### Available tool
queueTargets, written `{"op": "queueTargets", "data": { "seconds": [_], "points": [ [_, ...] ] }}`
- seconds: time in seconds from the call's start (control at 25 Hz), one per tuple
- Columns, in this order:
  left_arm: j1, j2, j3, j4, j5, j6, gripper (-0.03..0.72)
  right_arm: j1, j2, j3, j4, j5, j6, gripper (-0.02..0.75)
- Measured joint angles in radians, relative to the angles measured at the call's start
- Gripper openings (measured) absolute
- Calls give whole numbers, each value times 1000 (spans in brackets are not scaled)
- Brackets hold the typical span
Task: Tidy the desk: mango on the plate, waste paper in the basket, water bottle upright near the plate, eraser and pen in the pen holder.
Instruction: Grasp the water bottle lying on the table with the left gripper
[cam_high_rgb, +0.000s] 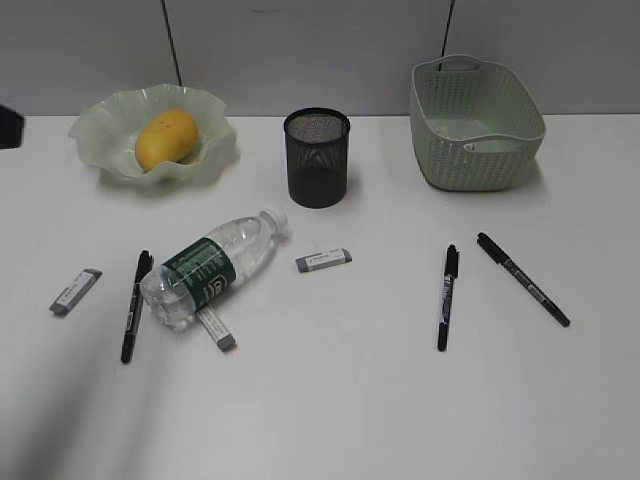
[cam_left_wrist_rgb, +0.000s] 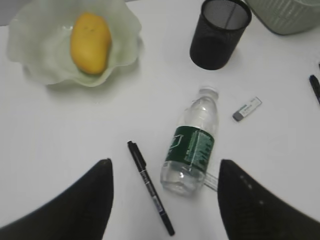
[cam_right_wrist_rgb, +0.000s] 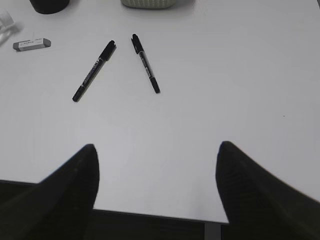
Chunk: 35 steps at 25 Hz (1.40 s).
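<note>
Exterior view: mango (cam_high_rgb: 166, 139) lies in plate (cam_high_rgb: 110, 125); basket (cam_high_rgb: 476, 125) looks empty.

The white counter (cam_high_rgb: 330, 400) carries everything. Ahead of the left pincer (cam_left_wrist_rgb: 165, 200) a water bottle (cam_left_wrist_rgb: 192, 147) lies on its side, a black pen (cam_left_wrist_rgb: 150, 187) just left of it; the wavy plate (cam_left_wrist_rgb: 30, 60) and pen holder (cam_left_wrist_rgb: 217, 35) stand beyond. Ahead of the right pincer (cam_right_wrist_rgb: 157, 190) lie two black pens (cam_right_wrist_rgb: 94, 71), (cam_right_wrist_rgb: 146, 63), with an eraser (cam_right_wrist_rgb: 32, 44) far left.

Even, bright overhead light, soft short shadows; wrist views slightly soft, no glare
</note>
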Motion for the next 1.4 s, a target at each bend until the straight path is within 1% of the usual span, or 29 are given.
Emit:
{"op": "queueTargets", "data": {
  "seconds": [0.2,0.32,0.4,0.48,0.72,0.84,1.0,1.08,1.2,1.4],
  "points": [
    [-134,260,-160,25,14,5,498,0,0,0,0,0,0,573],
    [-204,413,-275,49,72,5,527,0,0,0,0,1,0,573],
    [-231,517,-359,58,146,6,562,0,0,0,0,1,0,573],
    [-249,610,-456,70,226,6,580,0,0,0,0,1,0,572],
    [-288,856,-712,166,459,-15,590,0,0,0,0,1,0,572],
    [-299,948,-810,208,545,-33,596,0,0,0,0,0,0,572],
    [-316,1028,-866,234,568,-46,643,0,0,0,0,0,0,572],
    [-333,1052,-877,273,571,-68,667,0,0,0,0,0,0,572],
    [-345,1093,-900,322,573,-108,676,0,0,0,-1,1,0,572],
    [-344,1145,-907,343,573,-129,677,0,0,0,-1,0,0,571]
  ]
}}
